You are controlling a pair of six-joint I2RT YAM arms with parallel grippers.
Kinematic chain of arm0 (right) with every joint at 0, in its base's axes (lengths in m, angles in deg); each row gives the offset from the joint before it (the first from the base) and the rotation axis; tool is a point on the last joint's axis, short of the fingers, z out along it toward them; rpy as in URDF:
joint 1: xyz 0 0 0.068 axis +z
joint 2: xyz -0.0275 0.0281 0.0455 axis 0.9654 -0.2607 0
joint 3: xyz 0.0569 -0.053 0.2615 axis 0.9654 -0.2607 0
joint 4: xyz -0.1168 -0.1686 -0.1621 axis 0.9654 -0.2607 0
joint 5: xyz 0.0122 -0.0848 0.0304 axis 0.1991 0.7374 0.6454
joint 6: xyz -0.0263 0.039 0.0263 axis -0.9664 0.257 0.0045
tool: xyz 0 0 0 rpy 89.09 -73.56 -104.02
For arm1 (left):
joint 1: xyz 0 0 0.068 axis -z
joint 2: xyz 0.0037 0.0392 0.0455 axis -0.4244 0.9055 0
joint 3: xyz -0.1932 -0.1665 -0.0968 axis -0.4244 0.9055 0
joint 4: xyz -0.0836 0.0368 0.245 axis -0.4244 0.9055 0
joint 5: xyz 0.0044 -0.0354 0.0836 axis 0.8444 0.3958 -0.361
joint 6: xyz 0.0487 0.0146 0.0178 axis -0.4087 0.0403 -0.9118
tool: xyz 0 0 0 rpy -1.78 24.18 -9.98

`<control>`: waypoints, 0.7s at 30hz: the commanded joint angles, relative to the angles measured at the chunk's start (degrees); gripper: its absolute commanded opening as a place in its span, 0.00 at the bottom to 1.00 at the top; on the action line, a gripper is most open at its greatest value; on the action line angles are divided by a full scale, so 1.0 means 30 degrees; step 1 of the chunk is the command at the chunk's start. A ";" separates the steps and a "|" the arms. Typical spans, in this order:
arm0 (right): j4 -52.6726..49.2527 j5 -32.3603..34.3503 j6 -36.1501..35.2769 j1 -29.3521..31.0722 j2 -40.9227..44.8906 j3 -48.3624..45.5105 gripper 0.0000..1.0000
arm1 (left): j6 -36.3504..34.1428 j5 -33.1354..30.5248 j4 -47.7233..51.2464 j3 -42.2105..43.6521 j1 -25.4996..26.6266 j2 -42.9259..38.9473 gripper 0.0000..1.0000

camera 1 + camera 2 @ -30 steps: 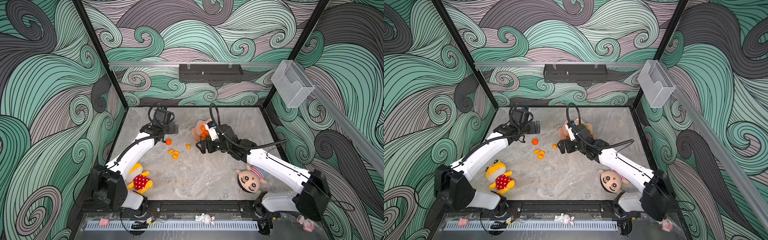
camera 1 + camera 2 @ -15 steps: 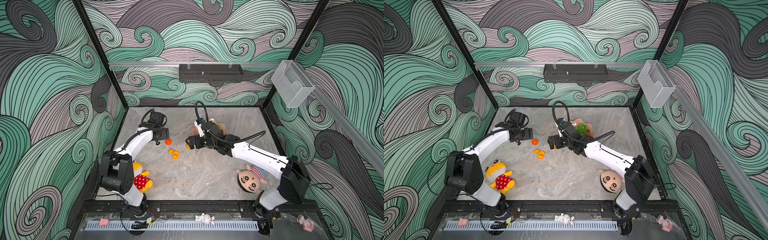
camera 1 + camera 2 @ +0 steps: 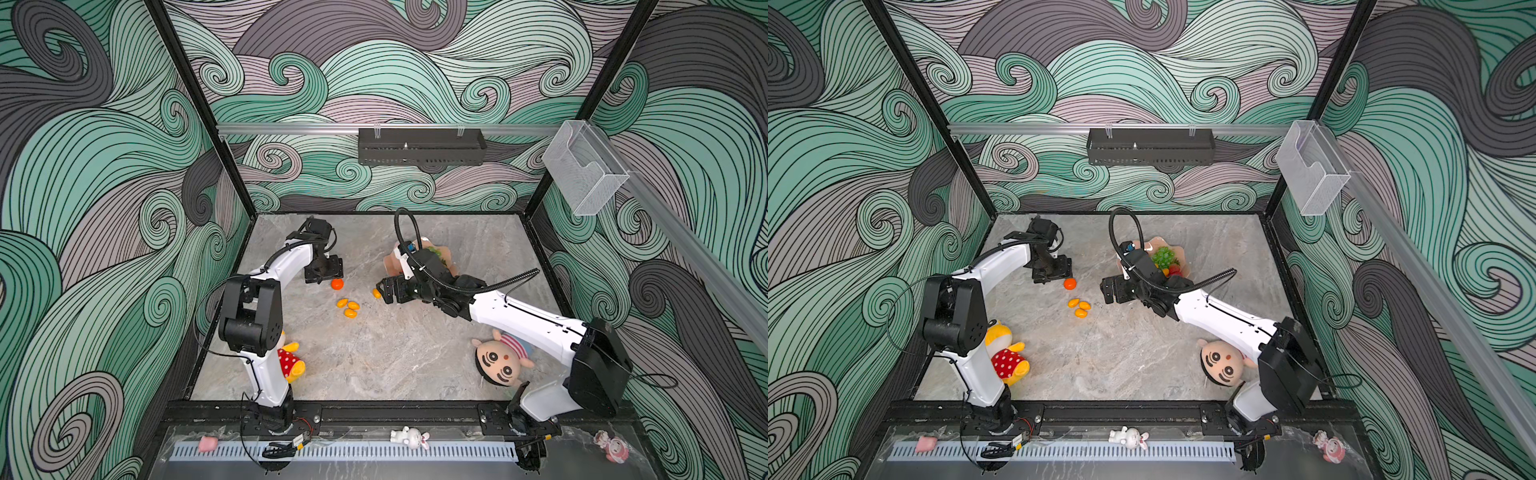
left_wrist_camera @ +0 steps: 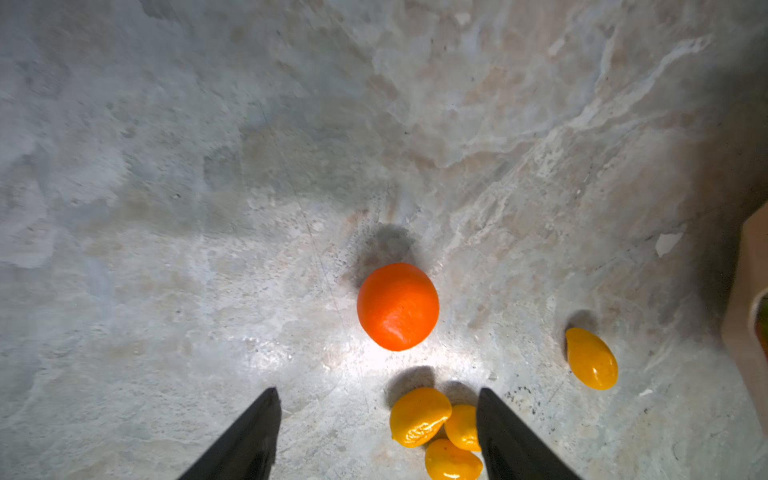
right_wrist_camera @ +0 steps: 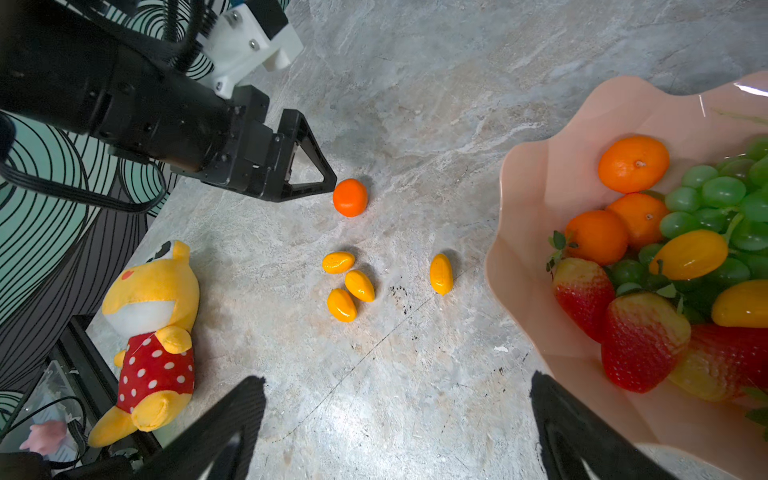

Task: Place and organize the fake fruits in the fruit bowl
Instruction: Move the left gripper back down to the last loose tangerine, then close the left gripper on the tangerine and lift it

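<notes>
A round orange tangerine lies on the marble table just in front of my left gripper, whose jaws stand open with nothing between them. Three kumquats cluster a little nearer the front, and a lone kumquat lies at the tips of my open, empty right gripper. Behind the right gripper sits the pink scalloped fruit bowl, partly covered by the right arm. It holds green grapes, tangerines, strawberries and kumquats.
A yellow plush toy in a red polka-dot dress lies by the left arm's base. A round-faced plush doll lies under the right arm at the front right. A clear plastic box hangs on the right wall.
My right gripper has swung left off the bowl to the lone kumquat. The left arm's elbow has moved right and toward the back of the table; its gripper stays by the tangerine, jaws narrower.
</notes>
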 commanded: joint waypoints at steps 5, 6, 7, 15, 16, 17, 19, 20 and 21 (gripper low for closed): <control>-0.0112 0.0339 -0.0031 0.0073 0.1197 -0.0960 1.00 | -0.0488 0.1640 0.1399 -0.1713 -0.0401 0.2059 0.66; -0.0077 0.0370 -0.0070 0.0073 0.1345 -0.1132 1.00 | -0.0525 0.1581 0.1444 -0.1874 -0.0403 0.2249 0.67; -0.0003 0.0410 -0.0097 0.0073 0.1476 -0.1301 1.00 | -0.0553 0.1518 0.1461 -0.1972 -0.0402 0.2403 0.67; -0.0019 0.0830 -0.0245 0.0044 0.2215 -0.1982 1.00 | -0.0535 0.1414 0.1813 -0.2954 -0.0358 0.3970 0.66; 0.0057 0.0890 -0.0276 0.0044 0.2243 -0.2076 1.00 | -0.0542 0.1389 0.1806 -0.3026 -0.0318 0.4113 0.66; 0.0115 0.0934 -0.0313 0.0047 0.2274 -0.2144 1.00 | -0.0565 0.1424 0.1867 -0.3127 -0.0317 0.4227 0.66; 0.0081 0.0985 -0.0312 0.0044 0.2305 -0.2192 1.00 | -0.0652 0.1609 0.1929 -0.3315 -0.0305 0.4479 0.66; 0.0080 0.1013 -0.0282 0.0059 0.2306 -0.2231 1.00 | -0.0625 0.1606 0.1987 -0.3387 -0.0280 0.4599 0.66; 0.0041 0.1014 -0.0302 0.0046 0.2325 -0.2247 1.00 | -0.0630 0.1648 0.2017 -0.3433 -0.0247 0.4688 0.65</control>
